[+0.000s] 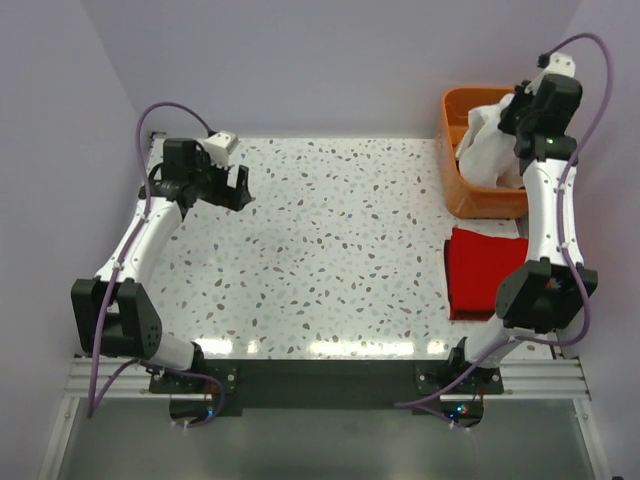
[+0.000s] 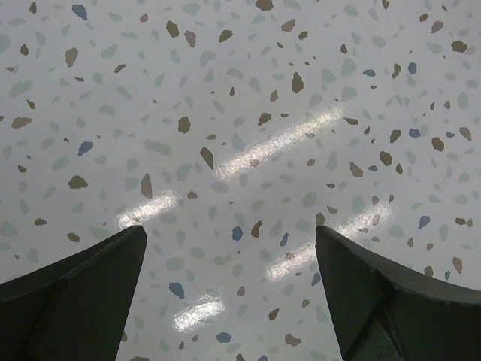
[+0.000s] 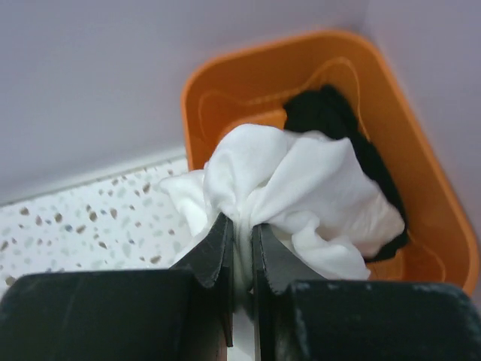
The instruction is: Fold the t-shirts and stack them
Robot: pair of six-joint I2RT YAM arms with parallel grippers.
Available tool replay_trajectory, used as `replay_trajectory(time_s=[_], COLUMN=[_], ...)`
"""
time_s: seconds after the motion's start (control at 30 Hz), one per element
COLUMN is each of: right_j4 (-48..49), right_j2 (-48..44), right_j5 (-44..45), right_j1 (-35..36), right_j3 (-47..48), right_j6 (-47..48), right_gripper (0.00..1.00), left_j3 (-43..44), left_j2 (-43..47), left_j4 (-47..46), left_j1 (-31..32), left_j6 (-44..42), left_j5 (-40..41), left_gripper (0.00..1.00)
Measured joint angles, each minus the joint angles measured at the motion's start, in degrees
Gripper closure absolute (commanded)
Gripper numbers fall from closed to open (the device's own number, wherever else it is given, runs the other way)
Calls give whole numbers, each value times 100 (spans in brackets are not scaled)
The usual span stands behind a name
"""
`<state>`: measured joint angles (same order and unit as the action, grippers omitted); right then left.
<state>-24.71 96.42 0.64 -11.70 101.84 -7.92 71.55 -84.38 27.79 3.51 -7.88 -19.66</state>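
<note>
At the speckled bench's (image 1: 330, 250) right edge lay the bright red cotton t-shirt (image 1: 480, 270), folded (one of three done). The right gripper (image 3: 242, 241) was clamped on the crumpled white cotton t-shirt (image 3: 301, 188) at the orange plastic tub (image 3: 225, 83). The black t-shirt (image 3: 323, 113) sat inside. The left gripper (image 2: 229, 229) hung spread apart, holding nothing.

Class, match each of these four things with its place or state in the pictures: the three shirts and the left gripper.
Things:
1. white shirt
2. red shirt
3. black shirt
4. left gripper

Places or states:
A. lying in the tub, not gripped
B. open over the table, holding nothing
C. pinched in the right gripper
D. flat on the table, near its right edge

Pairs: 1-C, 2-D, 3-A, 4-B.
</note>
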Motion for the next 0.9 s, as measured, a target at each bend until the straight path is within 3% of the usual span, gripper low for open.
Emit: replay_trajectory(time_s=[0.17, 0.47, 0.8, 0.83, 0.87, 0.9], right_j4=[564, 772, 1451, 1440, 1416, 1357], right_j2=[-369, 85, 131, 107, 72, -31], right_j5=[-245, -960, -1716, -1805, -1882, -2013], right_j1=[0, 195, 1937, 2151, 2367, 2535], right_j3=[326, 1873, 3305, 3292, 3198, 2957], right_j6=[-24, -216, -254, -247, -247, -238], right_gripper=[100, 100, 100, 92, 75, 35], left_j3=[-44, -44, 234, 299, 367, 470], left_j2=[111, 208, 481, 546, 599, 651], left_j4=[-59, -79, -33, -35, -31, -22], left_j1=[0, 0, -216, -321, -422, -546], left_j6=[103, 289, 675, 734, 767, 791], left_j5=[-94, -138, -321, -374, -411, -442], left_gripper=[0, 0, 0, 0, 0, 0])
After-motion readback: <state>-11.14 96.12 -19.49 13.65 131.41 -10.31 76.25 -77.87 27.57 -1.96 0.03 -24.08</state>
